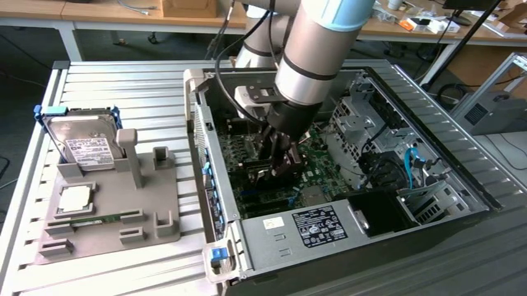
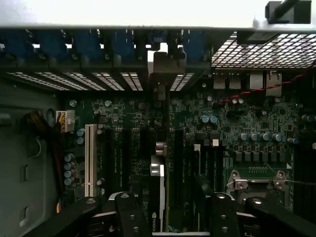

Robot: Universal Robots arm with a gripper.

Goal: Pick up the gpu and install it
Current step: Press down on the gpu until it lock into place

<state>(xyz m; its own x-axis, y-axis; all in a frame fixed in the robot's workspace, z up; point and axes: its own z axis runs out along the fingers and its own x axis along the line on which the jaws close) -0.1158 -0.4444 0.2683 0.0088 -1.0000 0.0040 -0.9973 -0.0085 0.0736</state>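
Grey slatted metal table (image 1: pixel 123 86) carrying one open computer case (image 1: pixel 461 179) and one grey holder tray (image 1: pixel 157 213). One robot arm reaches down into the case; its end effector (image 1: pixel 278 161) sits low over the motherboard (image 1: pixel 317 163), fingers spread apart and released. The wrist view, looking along the board, shows the gpu (image 2: pixel 157 190) standing edge-on in a slot between the dark fingers (image 2: pixel 129 217), with a gap on each side, so not gripped; its metal end bracket points toward the rear slot openings. That view also gives one white expansion slot (image 2: pixel 90 160), one CPU socket frame (image 2: pixel 259 180) and one red wire (image 2: pixel 266 89). The exterior view adds what the wrist camera misses: one silver hard drive (image 1: pixel 82 145) with a white label upright in the tray, one narrow green RAM stick (image 1: pixel 99 220) lying low in it, and one blue cable (image 1: pixel 409 165) inside the case.
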